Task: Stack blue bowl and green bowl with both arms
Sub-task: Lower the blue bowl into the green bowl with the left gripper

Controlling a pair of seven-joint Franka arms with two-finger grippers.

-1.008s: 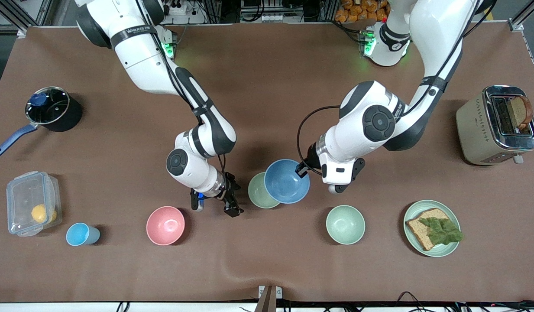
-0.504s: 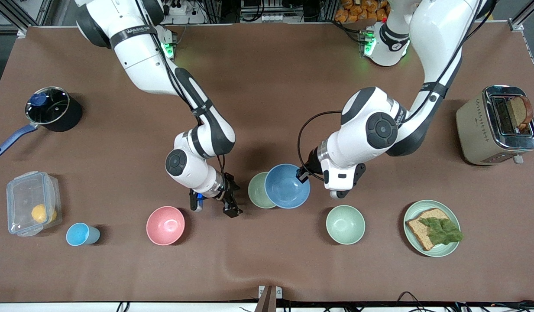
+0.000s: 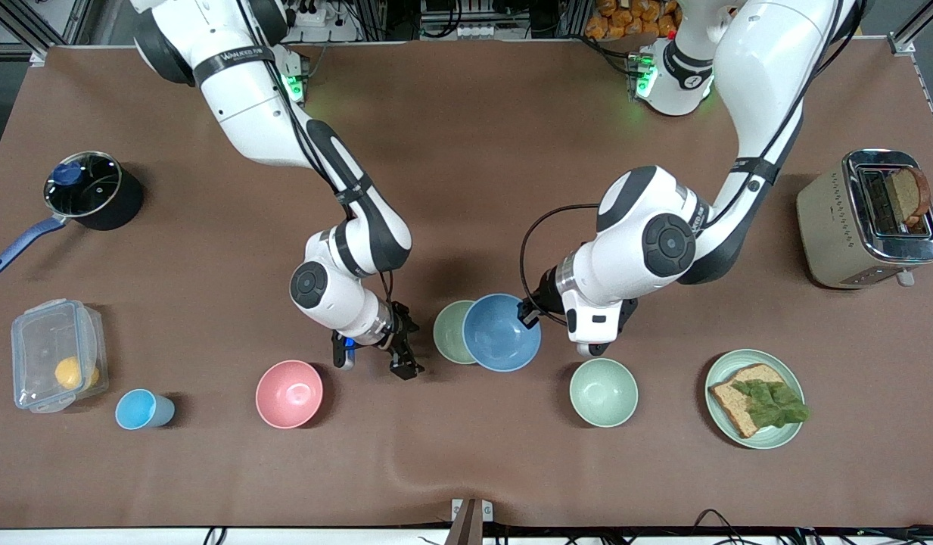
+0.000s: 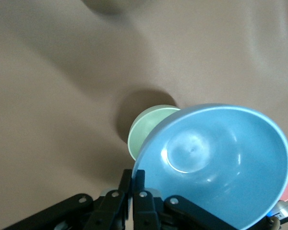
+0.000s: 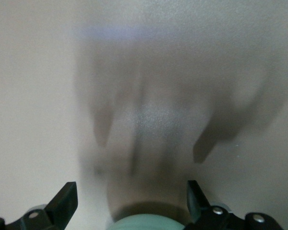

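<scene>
Left gripper (image 3: 528, 314) is clamped on the rim of the blue bowl (image 3: 502, 333), holding it tilted in the air over the green bowl (image 3: 451, 331), which it partly covers. On my left wrist feed the fingers (image 4: 137, 191) pinch the blue bowl's (image 4: 216, 163) edge, with the green bowl (image 4: 146, 132) sitting on the brown table (image 4: 48, 96) beneath. My right gripper (image 3: 375, 350) hangs low over the table (image 3: 466, 136) beside the green bowl, jaws spread wide and holding nothing; its wrist feed shows both fingers (image 5: 62, 201) far apart.

Along the bench edge closest to the front camera I see a blue cup (image 3: 144, 409), a pink bowl (image 3: 289, 393), a mint bowl (image 3: 603, 392) and a plate (image 3: 719, 420) of bread. A toaster (image 3: 867, 219) stands at the left arm's end, a saucepan (image 3: 91, 189) and a plastic box (image 3: 54, 354) at the right arm's end.
</scene>
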